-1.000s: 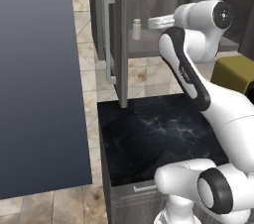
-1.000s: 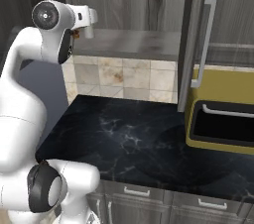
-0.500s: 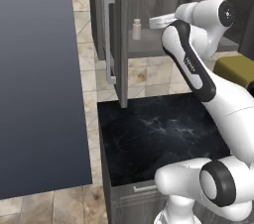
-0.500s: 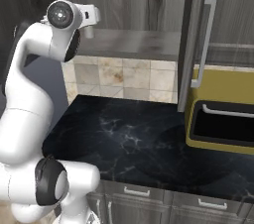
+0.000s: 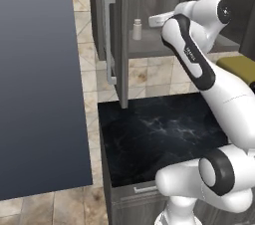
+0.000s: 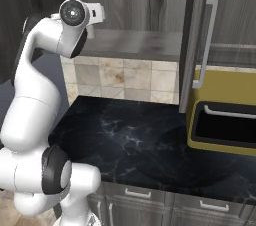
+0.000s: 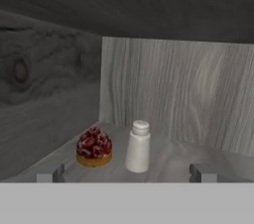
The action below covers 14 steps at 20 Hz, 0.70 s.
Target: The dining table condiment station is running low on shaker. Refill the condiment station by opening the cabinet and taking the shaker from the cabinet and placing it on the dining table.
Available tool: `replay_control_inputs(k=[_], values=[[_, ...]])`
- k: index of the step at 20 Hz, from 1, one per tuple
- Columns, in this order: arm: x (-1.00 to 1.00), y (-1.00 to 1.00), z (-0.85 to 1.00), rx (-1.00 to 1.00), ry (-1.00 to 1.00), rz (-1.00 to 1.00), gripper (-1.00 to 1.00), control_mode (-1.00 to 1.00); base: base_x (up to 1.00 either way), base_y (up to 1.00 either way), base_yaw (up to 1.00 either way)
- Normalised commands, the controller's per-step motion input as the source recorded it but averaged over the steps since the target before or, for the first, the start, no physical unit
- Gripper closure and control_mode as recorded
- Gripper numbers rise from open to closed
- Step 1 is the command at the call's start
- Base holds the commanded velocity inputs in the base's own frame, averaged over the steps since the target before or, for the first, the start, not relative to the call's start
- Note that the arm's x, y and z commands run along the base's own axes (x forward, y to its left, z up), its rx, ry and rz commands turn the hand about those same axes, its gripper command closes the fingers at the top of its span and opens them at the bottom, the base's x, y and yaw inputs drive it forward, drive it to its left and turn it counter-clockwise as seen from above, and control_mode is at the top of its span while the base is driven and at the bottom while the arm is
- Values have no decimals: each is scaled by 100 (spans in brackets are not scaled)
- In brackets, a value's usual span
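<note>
The tall dark grey cabinet stands open, its door (image 5: 118, 45) swung out with a long silver handle (image 5: 109, 40). On its shelf (image 6: 140, 45) stands the small pale shaker (image 5: 137, 29), upright. In the hand view the shaker (image 7: 138, 146) is straight ahead on the shelf, a short way beyond my open gripper (image 7: 126, 174), whose fingertips (image 7: 49, 174) are wide apart and hold nothing. My gripper (image 5: 151, 20) hovers at shelf height just right of the shaker; in the right base view my gripper (image 6: 102, 12) reaches into the cabinet. The dining table is in view at the left.
A small red berry tart (image 7: 94, 147) sits on the shelf close beside the shaker. Below is a black marble counter (image 6: 135, 135) with a yellow appliance (image 6: 225, 115) at its right. A second cabinet door (image 6: 200, 45) hangs open. The large dark surface to the left is the dining table.
The hand has edged a little further toward the cabinet shelf, and the arm has stretched upward. The shaker has stayed put.
</note>
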Motion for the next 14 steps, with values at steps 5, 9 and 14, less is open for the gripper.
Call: replay_control_inputs(k=[5,9,14], values=[[30,0,0,0,0,3,-100,-100,0,0,0],[23,0,-2,0,0,5,-100,-100,0,0,0],[12,0,-15,0,2,6,-100,-100,0,0,0]])
